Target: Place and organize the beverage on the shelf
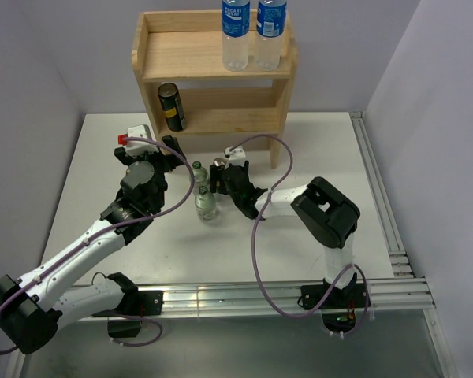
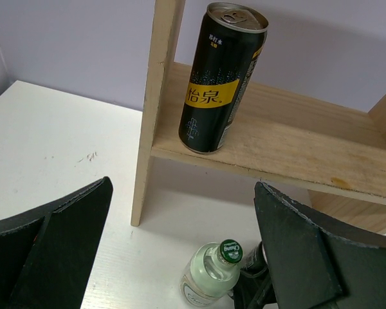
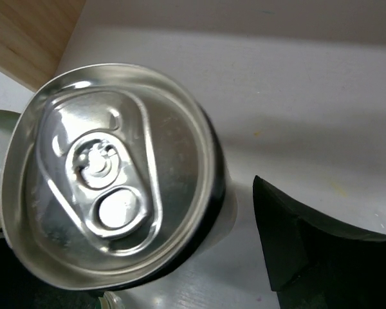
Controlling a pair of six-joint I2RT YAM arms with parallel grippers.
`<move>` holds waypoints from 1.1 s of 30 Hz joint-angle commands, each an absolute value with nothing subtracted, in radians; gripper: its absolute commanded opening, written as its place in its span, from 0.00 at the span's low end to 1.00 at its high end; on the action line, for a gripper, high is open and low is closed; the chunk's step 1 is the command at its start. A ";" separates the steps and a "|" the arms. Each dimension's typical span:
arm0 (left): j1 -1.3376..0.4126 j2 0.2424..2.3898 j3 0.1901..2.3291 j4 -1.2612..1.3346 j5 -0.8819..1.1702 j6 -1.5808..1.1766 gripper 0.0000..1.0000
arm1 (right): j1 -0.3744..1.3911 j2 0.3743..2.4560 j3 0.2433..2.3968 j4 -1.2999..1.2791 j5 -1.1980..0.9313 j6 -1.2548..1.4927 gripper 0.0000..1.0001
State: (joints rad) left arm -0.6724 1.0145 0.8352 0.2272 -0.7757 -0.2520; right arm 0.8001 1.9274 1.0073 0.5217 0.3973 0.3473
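**Top external view: three drinks shelved, three on the table, right jaws about a can**

Top external view. We noted the wooden shelf [image 1: 154,59] at the far side of the white table [image 1: 339,157]. The left plastic bottle [image 1: 236,35] and the right plastic bottle [image 1: 270,31], both blue-labelled, stood upright side by side at the right end of the upper tier. The shelved can [image 1: 171,106], dark with a yellow band, stood upright at the left end of the lower tier.

On the table in front of the shelf we logged the far glass bottle [image 1: 199,172] and the near glass bottle [image 1: 206,203], both upright and close together. The second can [image 1: 218,165] stood upright just to the right of the far glass bottle.

Right wrist view. The right gripper [image 1: 223,179] sat at the second can, whose silver top filled much of the left half of the frame. One finger [image 3: 309,244] stood off the can's side, with a strip of table showing between them. The other finger was hidden by the can. We recorded the jaws as spread about the can, not pinching it.

Left wrist view. The left gripper [image 1: 172,148] hovered left of the glass bottles, before the shelf's left side panel. Its fingers [image 2: 51,251] were wide apart with nothing between them.
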 commanded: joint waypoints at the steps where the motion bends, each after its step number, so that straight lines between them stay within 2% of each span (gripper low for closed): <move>1: -0.680 1.015 0.828 0.272 -0.779 -0.242 0.99 | 0.796 1.950 0.989 0.607 0.410 0.360 0.83; 3: -0.678 1.011 0.827 0.270 -0.781 -0.242 0.99 | 0.796 1.957 0.989 0.612 0.410 0.357 0.69; 4: -0.680 1.011 0.827 0.270 -0.781 -0.242 0.99 | 0.796 1.957 0.988 0.612 0.405 0.359 0.54; 5: -0.680 1.011 0.827 0.270 -0.782 -0.242 0.99 | 0.796 1.957 0.994 0.611 0.406 0.362 0.49; 6: -0.680 1.008 0.827 0.268 -0.784 -0.242 0.99 | 0.796 1.959 0.996 0.601 0.403 0.361 0.40; 8: -0.680 1.005 0.825 0.267 -0.784 -0.244 0.99 | 0.796 1.959 0.999 0.595 0.400 0.362 0.33; 13: -0.681 0.993 0.822 0.267 -0.787 -0.242 0.99 | 0.802 1.924 0.982 0.572 0.422 0.353 0.30; 18: -0.681 0.997 0.827 0.264 -0.792 -0.241 0.99 | 0.822 1.792 0.974 0.486 0.477 0.321 0.24; 19: -0.683 0.999 0.828 0.264 -0.790 -0.242 0.99 | 0.827 1.767 0.976 0.448 0.485 0.318 0.19; 25: -0.681 0.977 0.827 0.255 -0.790 -0.253 0.99 | 0.860 1.612 1.043 0.298 0.517 0.270 0.00; 33: -0.680 0.959 0.856 0.187 -0.807 -0.282 0.99 | 0.894 1.532 1.210 0.178 0.532 0.224 0.00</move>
State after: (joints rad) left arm -0.6758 0.9871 0.8249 0.2028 -0.7849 -0.2596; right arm 0.8833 1.5948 1.1004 0.1535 0.4904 0.2600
